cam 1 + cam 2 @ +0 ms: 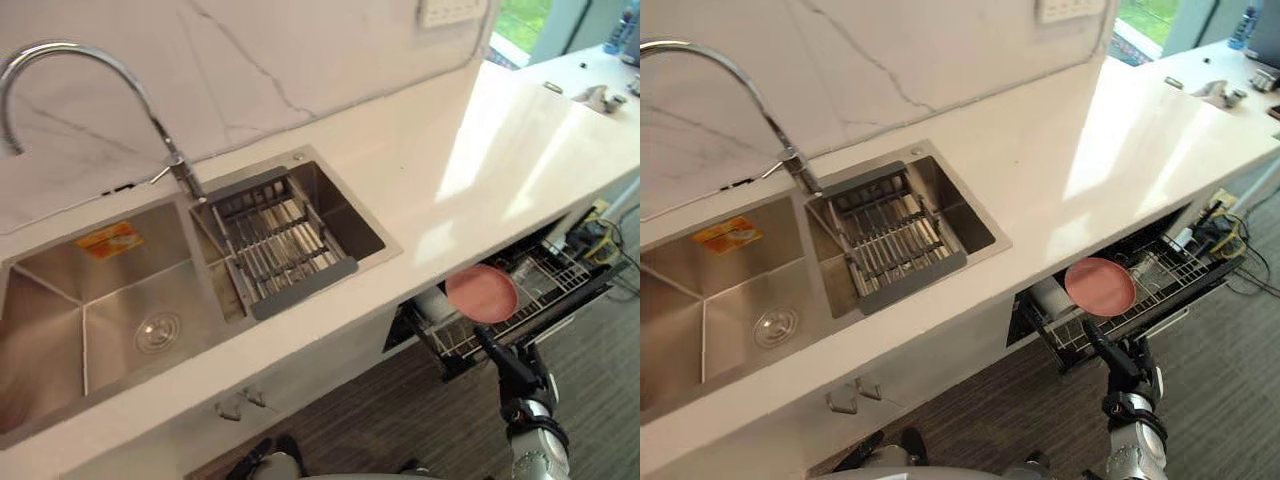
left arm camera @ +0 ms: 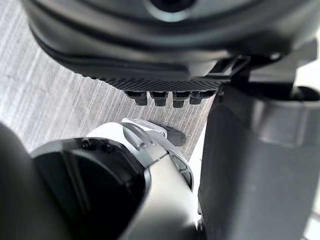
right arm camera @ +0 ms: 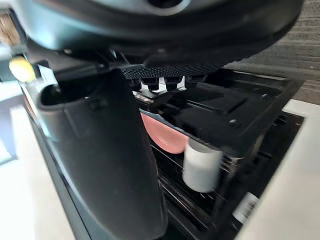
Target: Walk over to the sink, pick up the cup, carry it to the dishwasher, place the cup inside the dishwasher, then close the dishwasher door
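White cup (image 3: 201, 167) in the dishwasher rack (image 1: 556, 268), beside a pink plate (image 1: 481, 292).
Right hand (image 1: 510, 365), fingers straight, empty, at the rack's front; left hand (image 2: 150, 62) relaxed.

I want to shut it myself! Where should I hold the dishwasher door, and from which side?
Take the dishwasher door by its dark front edge, coming from the room side, opposite the counter. That edge juts out farthest; the rack with the pink plate and white cup sits behind it. The right hand is at it.

Sink (image 1: 60, 290) at frame left, rack (image 1: 278, 243) in its right basin; lower right, cup (image 3: 201, 167) beside plate (image 1: 481, 292) inside the open dishwasher (image 1: 548, 268).
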Controlling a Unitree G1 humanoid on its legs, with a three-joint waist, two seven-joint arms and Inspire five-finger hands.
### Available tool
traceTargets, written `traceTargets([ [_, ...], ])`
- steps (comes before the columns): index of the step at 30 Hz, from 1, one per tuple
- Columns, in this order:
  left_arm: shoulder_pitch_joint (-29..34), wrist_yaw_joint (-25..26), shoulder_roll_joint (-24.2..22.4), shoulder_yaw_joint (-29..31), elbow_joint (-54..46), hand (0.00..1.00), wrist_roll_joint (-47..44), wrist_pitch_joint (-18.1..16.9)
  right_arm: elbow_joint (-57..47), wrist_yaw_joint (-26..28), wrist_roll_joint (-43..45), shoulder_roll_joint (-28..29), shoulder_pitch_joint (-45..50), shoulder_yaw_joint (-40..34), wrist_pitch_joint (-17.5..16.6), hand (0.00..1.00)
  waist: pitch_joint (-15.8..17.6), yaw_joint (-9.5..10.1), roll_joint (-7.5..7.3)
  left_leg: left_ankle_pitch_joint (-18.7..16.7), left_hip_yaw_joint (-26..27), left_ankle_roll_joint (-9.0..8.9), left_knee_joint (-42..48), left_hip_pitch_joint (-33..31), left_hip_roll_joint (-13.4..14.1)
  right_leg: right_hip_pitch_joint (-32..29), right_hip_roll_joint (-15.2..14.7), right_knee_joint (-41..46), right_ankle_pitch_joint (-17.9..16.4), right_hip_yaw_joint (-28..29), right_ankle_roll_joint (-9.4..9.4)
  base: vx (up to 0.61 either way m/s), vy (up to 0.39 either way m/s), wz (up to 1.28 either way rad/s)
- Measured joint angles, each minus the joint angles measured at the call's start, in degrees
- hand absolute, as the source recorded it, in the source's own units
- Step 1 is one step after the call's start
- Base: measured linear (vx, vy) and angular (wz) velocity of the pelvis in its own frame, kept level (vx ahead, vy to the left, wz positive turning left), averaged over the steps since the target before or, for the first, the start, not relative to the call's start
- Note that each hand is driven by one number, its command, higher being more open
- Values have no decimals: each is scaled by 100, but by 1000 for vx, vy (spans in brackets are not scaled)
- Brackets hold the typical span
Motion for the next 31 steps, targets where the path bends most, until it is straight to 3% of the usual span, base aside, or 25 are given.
traceTargets([
  [3, -1, -71, -9, 33, -2, 100, 108, -111, 192, -5, -85, -62, -345, 292, 109, 100, -4, 41, -7, 4, -121, 10, 61, -110, -13, 9, 1, -21, -22, -125, 19, -8, 44, 21],
  [8, -51, -190, 38, 44, 9, 100, 433, -305, 461, -255, -108, 13, -1005, 990, 363, 100, -10, 436, 2, -50, -436, 81, 215, -443, -52, -34, -17, -19, -38, -382, 20, 16, 60, 30],
  [11, -41, -295, 38, 142, 91, 100, 430, -339, 507, -272, -95, -3, -939, 1044, 249, 100, -11, 456, 4, -87, -472, 80, 159, -465, -66, -60, -46, 103, -77, -407, 84, 37, 67, 7],
  [14, -35, -577, 98, 126, 157, 100, 388, -352, 483, -266, -324, -71, -889, 1233, 204, 100, -31, 463, 21, -95, -524, 66, 151, -524, -29, -214, -86, 345, -281, -384, 3, 10, 42, -4],
  [16, -35, -635, 84, 127, 247, 100, 276, -353, 265, -225, -796, -188, -682, 1491, 231, 100, -90, 475, 39, -97, -561, 62, 111, -590, -37, -440, -241, 742, -489, -312, -2, 52, 70, -4],
  [18, -48, -678, 156, 24, 334, 100, 195, -352, 60, -244, -1452, -246, -321, 1799, 303, 100, -202, 469, -30, -115, -625, 41, 87, -602, -134, -656, -642, 1557, -925, -346, 125, 106, 61, 26],
  [20, -24, -862, 345, -248, 475, 100, 186, -289, 154, 83, -1930, -278, 371, 1834, 397, 100, -504, 402, -258, -184, -868, 33, -53, -559, -478, -712, -1256, 2570, -1335, -475, 331, 206, 48, 71],
  [21, -34, -935, 359, -296, 499, 100, 187, -278, 248, 171, -2042, -254, 495, 1836, 406, 100, -518, 381, -273, -199, -960, 45, -53, -526, -540, -787, -1455, 3001, -1340, -204, 311, 219, 54, 89],
  [22, -32, -1053, 412, -424, 490, 100, 203, -204, 543, 306, -2179, -164, 663, 1828, 436, 100, -534, 287, -257, -234, -1163, 65, -9, -455, -606, -1124, -1677, 3848, -1156, 657, 39, 229, 68, 72],
  [23, -40, -1144, 489, -498, 483, 100, 206, -130, 727, 376, -2185, -59, 716, 1826, 457, 100, -525, 246, -272, -253, -1248, 77, -22, -409, -629, -1313, -1730, 4184, -1005, 1080, -130, 230, 46, 73],
  [24, -95, -1351, 550, -507, 478, 100, 204, 85, 1152, 453, -2157, 189, 815, 1749, 439, 100, -505, 169, -297, -290, -1374, 106, -91, -239, -658, -1604, -1781, 4781, -521, 1792, -138, 298, 12, 35],
  [25, -162, -1506, 584, -499, 495, 100, 130, 319, 1299, 592, -2048, 286, 706, 1350, 311, 100, -420, 64, -277, -352, -1396, 166, -132, -7, -618, -1843, -1811, 5270, -319, 2281, -186, 234, -41, 24],
  [26, -198, -1555, 647, -507, 495, 100, 84, 424, 1416, 661, -1867, 352, 643, 1169, 298, 100, -387, -11, -206, -395, -1434, 211, -105, 72, -596, -1858, -1759, 5301, -616, 2378, -152, 183, -65, 14],
  [27, -290, -1552, 761, -654, 546, 100, 89, 610, 1613, 805, -1630, 491, 574, 690, 235, 100, -353, -143, -210, -534, -1492, 187, -24, 149, -473, -1881, -1503, 4904, -1333, 2481, -122, 124, -76, 16],
  [28, -366, -1546, 853, -719, 662, 100, 89, 678, 1752, 886, -1483, 592, 566, 328, 203, 100, -348, -209, -171, -618, -1504, 93, -20, 219, -346, -1895, -1171, 4122, -1522, 2533, -107, 122, -71, 15],
  [30, -440, -1546, 999, -719, 764, 100, 84, 776, 1956, 844, -1528, 736, 579, -264, 218, 100, -304, -316, -231, -666, -1598, 4, -38, 255, -240, -1911, -805, 2922, -1403, 2787, -63, 174, -159, 31],
  [31, -470, -1521, 1074, -734, 774, 100, 84, 815, 2197, 743, -1714, 760, 659, -594, 351, 100, -263, -394, -343, -687, -1708, -108, -46, 293, -273, -1849, -719, 2374, -840, 2890, 21, 167, -180, 40],
])
